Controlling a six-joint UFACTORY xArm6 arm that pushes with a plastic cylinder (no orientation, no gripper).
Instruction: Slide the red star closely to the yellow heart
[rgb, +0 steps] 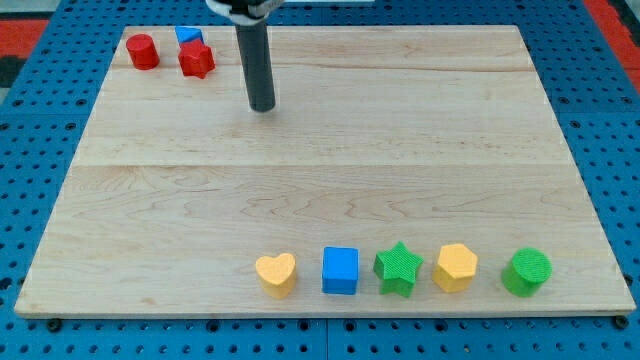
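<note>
- Wooden board (330, 150) carries two groups of blocks, one at the view's top left and one in a row along the view's bottom edge.
- Red star (197, 60) sits in the top-left group, touching or almost touching a blue block (187, 36) just behind it, with a red cylinder (143, 51) close on its left.
- Yellow heart (276, 271) lies at the left end of the bottom row, well apart from the star; beside it stand a blue cube (340, 270), a green star (398, 268), a yellow hexagon (455, 267) and a green cylinder (526, 271).
- My tip (262, 106) rests on the board to the right of the red star and a little lower in the view, not touching it.
- No jaws exist on this rod, so nothing is open or clamped.
- Step in hand, as I judge it: the approach, with the push not yet begun.
- Next move calls for getting the tip round to the star's upper-left side, between it and its neighbours, then pushing down and slightly rightward towards the heart.
</note>
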